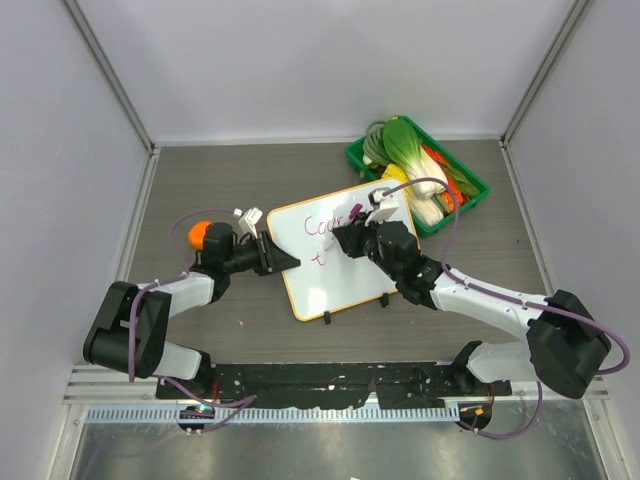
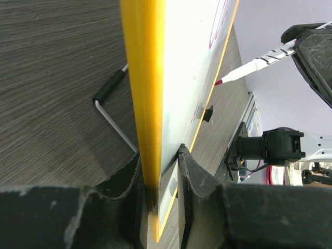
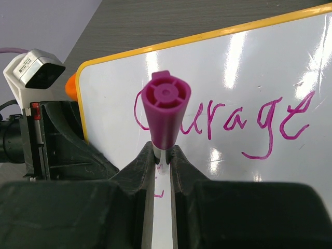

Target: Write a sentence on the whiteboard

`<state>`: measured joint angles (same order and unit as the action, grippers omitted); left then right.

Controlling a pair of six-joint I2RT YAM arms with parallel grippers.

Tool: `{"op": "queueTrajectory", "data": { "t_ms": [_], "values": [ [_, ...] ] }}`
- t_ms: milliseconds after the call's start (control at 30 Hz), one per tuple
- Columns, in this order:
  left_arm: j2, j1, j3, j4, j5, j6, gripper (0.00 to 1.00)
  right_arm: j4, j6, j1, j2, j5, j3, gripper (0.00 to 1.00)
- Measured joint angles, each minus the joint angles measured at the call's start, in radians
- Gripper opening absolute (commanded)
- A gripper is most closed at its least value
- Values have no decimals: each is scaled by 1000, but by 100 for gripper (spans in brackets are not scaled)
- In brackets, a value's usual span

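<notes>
White board (image 1: 330,272) with yellow-orange frame (image 3: 207,35); purple-pink writing (image 3: 233,122); purple-ended white marker (image 3: 166,111); green tray (image 1: 353,156); dark wood-grain worktop (image 1: 220,180).

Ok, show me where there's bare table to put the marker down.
Free: the far strip of table between back wall and whiteboard, left of the green basket; the near gap between whiteboard and arm bases. Crowded: mid-board, around left pincer and right pincer.

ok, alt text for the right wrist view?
The right gripper clamps a purple marker, butt end toward the camera, over the whiteboard. Purple handwriting on the yellow-framed board reads "Courage", partly hidden by the marker. The left gripper holds the board's left edge.
</notes>
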<state>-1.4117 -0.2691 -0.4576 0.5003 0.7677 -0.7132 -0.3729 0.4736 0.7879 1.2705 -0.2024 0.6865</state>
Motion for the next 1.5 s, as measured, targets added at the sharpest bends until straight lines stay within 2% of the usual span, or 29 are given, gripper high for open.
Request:
{"op": "queueTrajectory", "data": {
  "t_ms": [700, 1500],
  "values": [
    [0, 0, 0, -3, -1, 0, 0, -35, 7, -5, 26, 2, -27, 1],
    [0, 0, 0, -3, -1, 0, 0, -47, 27, -5, -19, 16, -98, 1]
  ]
}}
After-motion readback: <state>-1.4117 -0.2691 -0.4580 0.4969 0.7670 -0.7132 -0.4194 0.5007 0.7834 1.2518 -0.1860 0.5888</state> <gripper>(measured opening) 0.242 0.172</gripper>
